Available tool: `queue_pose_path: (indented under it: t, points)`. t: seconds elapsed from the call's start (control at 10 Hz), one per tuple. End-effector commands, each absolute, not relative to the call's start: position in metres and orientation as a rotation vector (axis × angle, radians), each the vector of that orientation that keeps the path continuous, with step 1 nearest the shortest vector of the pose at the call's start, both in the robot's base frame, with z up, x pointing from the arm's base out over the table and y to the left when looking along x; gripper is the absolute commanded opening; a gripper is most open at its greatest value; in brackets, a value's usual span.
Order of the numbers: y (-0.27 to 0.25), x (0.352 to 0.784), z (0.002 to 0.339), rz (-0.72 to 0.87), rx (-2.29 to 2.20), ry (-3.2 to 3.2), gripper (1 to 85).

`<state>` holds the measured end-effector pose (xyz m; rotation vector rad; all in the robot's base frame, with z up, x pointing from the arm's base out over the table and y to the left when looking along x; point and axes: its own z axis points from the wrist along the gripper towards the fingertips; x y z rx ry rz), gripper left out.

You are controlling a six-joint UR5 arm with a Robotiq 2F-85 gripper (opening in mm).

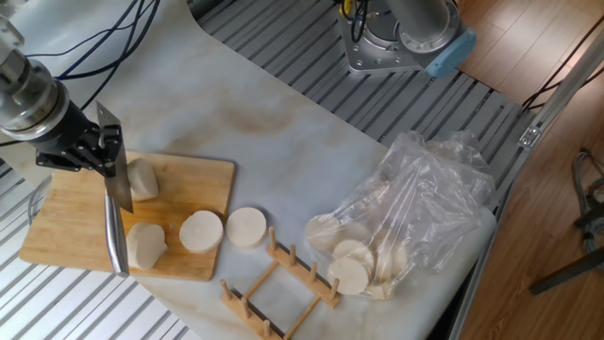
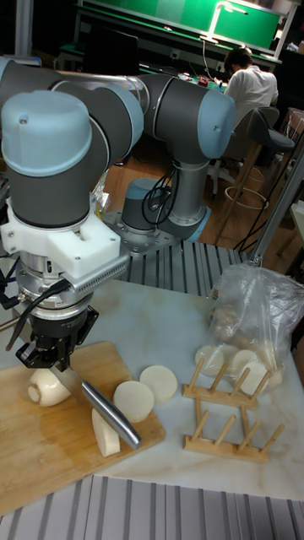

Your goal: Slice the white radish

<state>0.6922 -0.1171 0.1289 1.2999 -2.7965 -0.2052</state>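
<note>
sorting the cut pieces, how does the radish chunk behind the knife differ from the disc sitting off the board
The radish chunk lies on the cutting board, right against the knife blade; the loose disc rests off the board on the white tabletop, beside the wooden rack. The chunk is thicker with a rounded end; the disc is flatter and lies flat side up. Both are cream-white radish.

Above the bamboo cutting board (image 2: 51, 443), the grey arm (image 2: 76, 160) has pale-blue joint caps, a white wrist block, black cables and a black gripper (image 2: 52, 348).
</note>
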Motion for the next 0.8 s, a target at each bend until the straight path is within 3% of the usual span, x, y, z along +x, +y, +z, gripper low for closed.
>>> queue_pose_path:
  t: [0.0, 0.7]
  points:
    - [-0.126, 0.683, 0.129, -0.183, 1.282, -2.775, 1.3]
    - [-0.137, 0.672, 0.128, -0.12, 1.206, -2.728, 1.3]
